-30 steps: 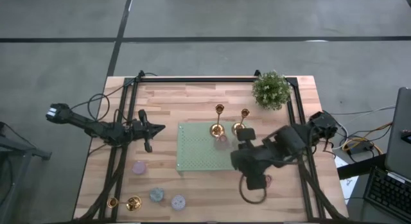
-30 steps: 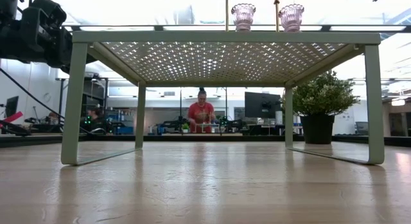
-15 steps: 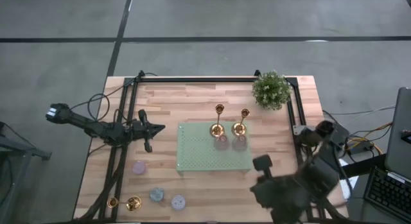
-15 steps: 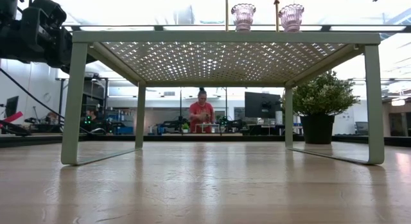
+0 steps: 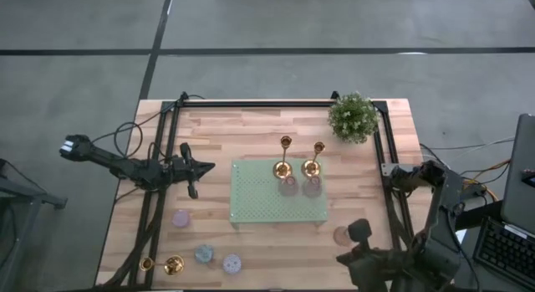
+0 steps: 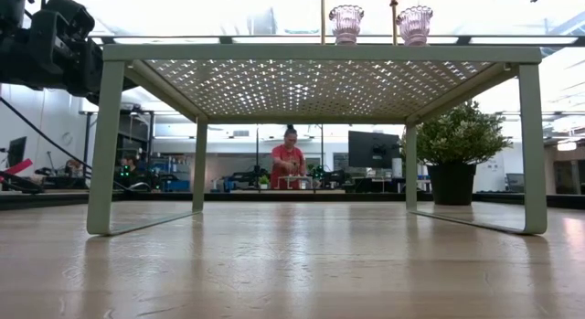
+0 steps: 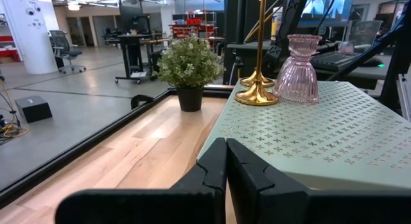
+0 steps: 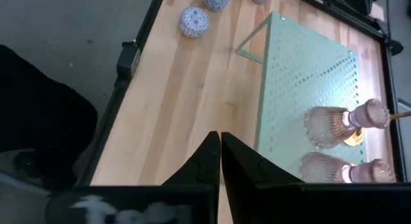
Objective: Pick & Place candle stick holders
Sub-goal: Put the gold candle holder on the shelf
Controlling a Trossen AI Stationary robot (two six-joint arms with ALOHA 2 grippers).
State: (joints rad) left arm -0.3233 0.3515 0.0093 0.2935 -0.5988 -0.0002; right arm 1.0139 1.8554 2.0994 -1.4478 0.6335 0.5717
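While both hands stay closed and empty, the wooden worktop (image 5: 251, 133) carries a green rack (image 5: 267, 210) before a workshop.

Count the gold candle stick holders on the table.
3. Two gold holders stand on the green rack's far edge, one beside the other; a third lies at the table's near-left corner. None seems hidden.

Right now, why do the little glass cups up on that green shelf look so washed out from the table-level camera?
In the low view the ceiling lights blaze behind the two pink glass holders, so they are backlit and pale, and the perforated green shelf glows through its holes. In the right wrist view similar glare whitens the shelf's far end. In the high view the light is even.
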